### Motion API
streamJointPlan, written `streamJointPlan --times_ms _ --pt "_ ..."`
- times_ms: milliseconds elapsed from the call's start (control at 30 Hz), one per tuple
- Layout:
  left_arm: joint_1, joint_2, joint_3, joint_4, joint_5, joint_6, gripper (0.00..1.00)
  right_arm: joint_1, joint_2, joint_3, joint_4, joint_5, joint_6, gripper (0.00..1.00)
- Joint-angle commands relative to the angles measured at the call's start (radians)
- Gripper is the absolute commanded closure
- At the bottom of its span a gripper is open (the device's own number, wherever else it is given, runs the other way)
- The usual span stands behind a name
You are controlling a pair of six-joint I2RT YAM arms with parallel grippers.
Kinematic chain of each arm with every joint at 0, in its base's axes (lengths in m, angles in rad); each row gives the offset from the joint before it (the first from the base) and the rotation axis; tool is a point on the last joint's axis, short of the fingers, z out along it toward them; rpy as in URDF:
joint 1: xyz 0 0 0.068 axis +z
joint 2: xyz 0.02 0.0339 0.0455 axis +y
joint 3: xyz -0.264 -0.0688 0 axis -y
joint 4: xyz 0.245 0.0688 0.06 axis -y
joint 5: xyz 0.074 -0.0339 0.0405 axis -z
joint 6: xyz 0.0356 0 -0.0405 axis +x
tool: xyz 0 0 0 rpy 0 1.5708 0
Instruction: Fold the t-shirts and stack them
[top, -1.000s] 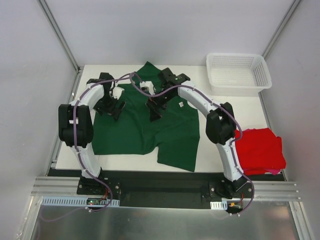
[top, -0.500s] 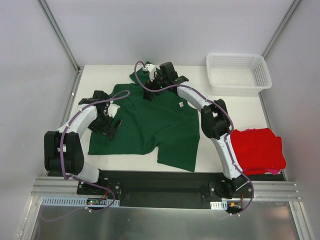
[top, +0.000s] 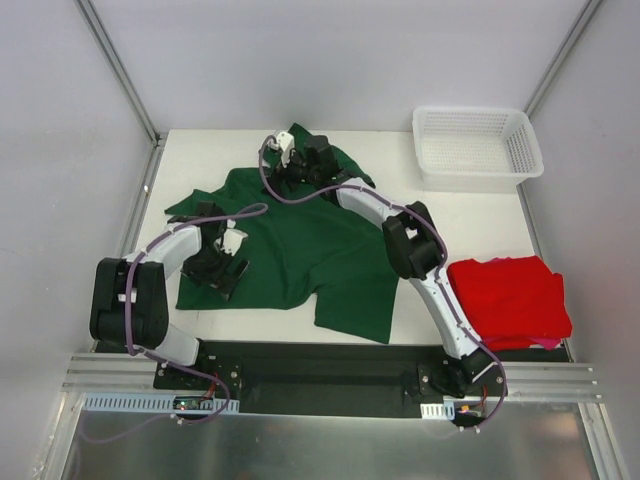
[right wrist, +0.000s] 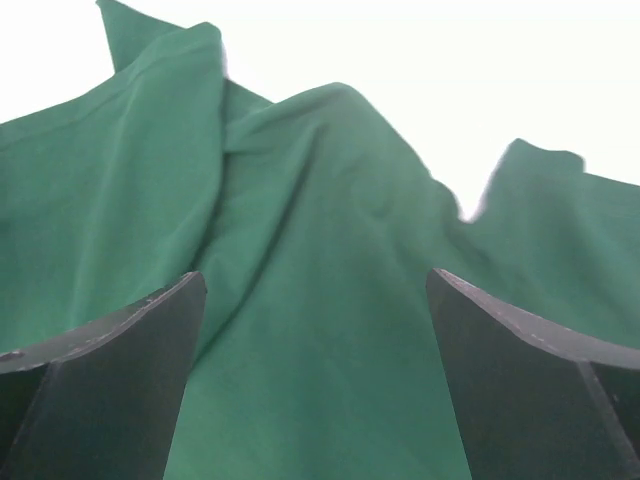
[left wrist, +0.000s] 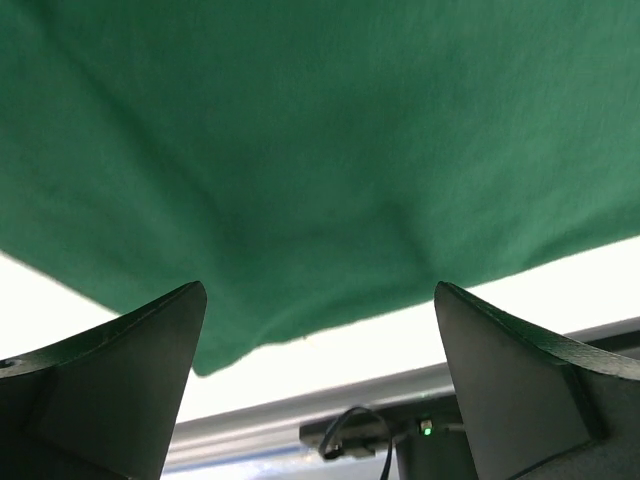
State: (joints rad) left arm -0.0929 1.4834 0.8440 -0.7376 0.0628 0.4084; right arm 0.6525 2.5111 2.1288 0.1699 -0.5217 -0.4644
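Observation:
A dark green t-shirt (top: 310,255) lies spread and rumpled on the white table, filling most of the left wrist view (left wrist: 320,150) and the right wrist view (right wrist: 320,330). A bright red t-shirt (top: 512,300) lies bunched at the near right edge. My left gripper (top: 222,268) hovers open over the shirt's near left hem, nothing between its fingers (left wrist: 130,370). At the far edge, over the collar end, my right gripper (top: 295,170) is open too, with cloth under its fingers (right wrist: 520,370).
A white mesh basket (top: 476,146) stands at the far right corner. Grey enclosure walls ring the table (top: 460,225), and a black rail (top: 320,365) with both arm bases runs along the near edge.
The left arm has drawn back toward the near left hem. The right arm has reached farther out to the shirt's far end. The left sleeve now lies spread out to the left.

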Motion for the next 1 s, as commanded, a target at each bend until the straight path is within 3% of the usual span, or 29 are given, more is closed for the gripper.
streamJointPlan --times_ms 0,333,600,767,967 --pt "-0.013 0.063 0.009 0.044 0.069 0.020 0.01 0.029 0.000 0.037 0.042 -0.049 -0.039 0.04" --pt "-0.021 0.201 0.060 0.032 0.166 0.009 0.01 0.058 -0.058 0.006 0.060 0.015 -0.161 0.04" --pt "-0.054 0.074 0.001 -0.055 0.149 0.015 0.01 0.062 -0.055 -0.067 0.250 0.063 -0.203 0.04" --pt "-0.057 0.032 0.010 -0.153 0.127 0.035 0.01 0.073 0.000 0.002 0.281 0.077 -0.189 0.04" --pt "-0.057 -0.012 -0.011 -0.198 0.109 0.055 0.01 0.090 0.003 -0.032 0.336 0.029 -0.224 0.04"
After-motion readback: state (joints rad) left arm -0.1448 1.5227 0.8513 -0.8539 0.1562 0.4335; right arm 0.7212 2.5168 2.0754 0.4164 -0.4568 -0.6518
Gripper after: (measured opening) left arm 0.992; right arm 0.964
